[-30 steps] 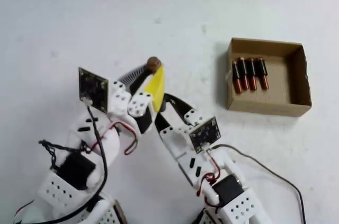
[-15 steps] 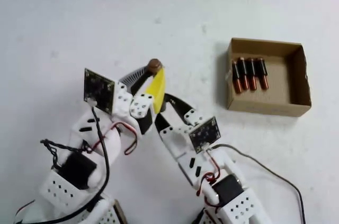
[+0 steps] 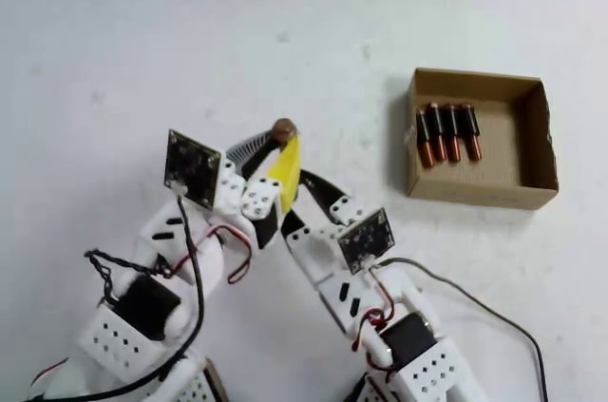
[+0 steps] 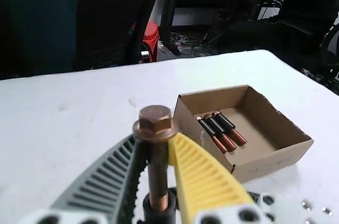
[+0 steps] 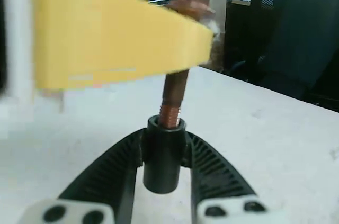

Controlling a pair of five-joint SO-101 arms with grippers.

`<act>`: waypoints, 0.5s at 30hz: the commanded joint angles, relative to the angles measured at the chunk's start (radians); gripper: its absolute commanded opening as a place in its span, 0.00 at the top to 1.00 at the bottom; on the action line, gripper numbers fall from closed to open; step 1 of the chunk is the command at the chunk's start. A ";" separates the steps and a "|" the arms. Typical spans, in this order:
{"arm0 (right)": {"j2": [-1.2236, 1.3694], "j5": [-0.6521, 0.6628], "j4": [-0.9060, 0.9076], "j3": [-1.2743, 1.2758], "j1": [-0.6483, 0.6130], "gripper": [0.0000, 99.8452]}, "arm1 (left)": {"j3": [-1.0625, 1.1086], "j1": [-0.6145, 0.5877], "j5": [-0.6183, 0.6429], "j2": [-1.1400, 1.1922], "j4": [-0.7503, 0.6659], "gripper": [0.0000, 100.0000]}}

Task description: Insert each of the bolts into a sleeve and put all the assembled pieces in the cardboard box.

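Carried the bolt (image 3: 282, 128) rightward and a little toward the near edge over the last second, in the left gripper (image 3: 278, 143), camera board and all; left the right arm as it was.

Clamped the bolt upright just under its head, left jaws closed on it, one grey and one yellow. Pinched the sleeve (image 5: 163, 166) mouth-up in the right gripper (image 5: 164, 140), black jaws closed on its sides, directly beneath. Set the bolt tip just inside the sleeve mouth, with most of the shank bare above.

Judged the step to be insertion, barely begun, on what seemed a fifth piece: counted four pieces (image 3: 446, 134) lying side by side in the box (image 3: 475, 195), well apart to the right on the table (image 3: 142, 41). Needed next, on that reading: a straight push down along the shank with the sleeve held firm and no tilt between them, until the head neared the sleeve; after that, release by one gripper and a carry to the box by the other. Could not tell how tight the fit was.

Looked like copper-toned metal for the bolt: smooth round shank, flanged hex head, slight shine. Read the sleeve as a short matt black tube, thick-walled, plastic or rubber by the look. Showed ribbed, tapering fingers (image 4: 204, 179) on both grippers, seemingly flexible plastic. Made out plain brown cardboard for the box, open-topped and low-walled, and a white matt table, faintly scuffed.
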 commanded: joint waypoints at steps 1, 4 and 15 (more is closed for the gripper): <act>-0.012 -0.005 -0.019 0.008 0.001 0.98 | 0.018 0.022 -0.006 -0.013 -0.021 0.98; -0.018 -0.005 -0.007 0.008 0.002 0.98 | 0.038 0.033 -0.006 -0.059 -0.012 0.98; -0.018 -0.005 -0.005 0.008 0.012 0.98 | 0.114 0.053 -0.014 -0.237 0.074 0.98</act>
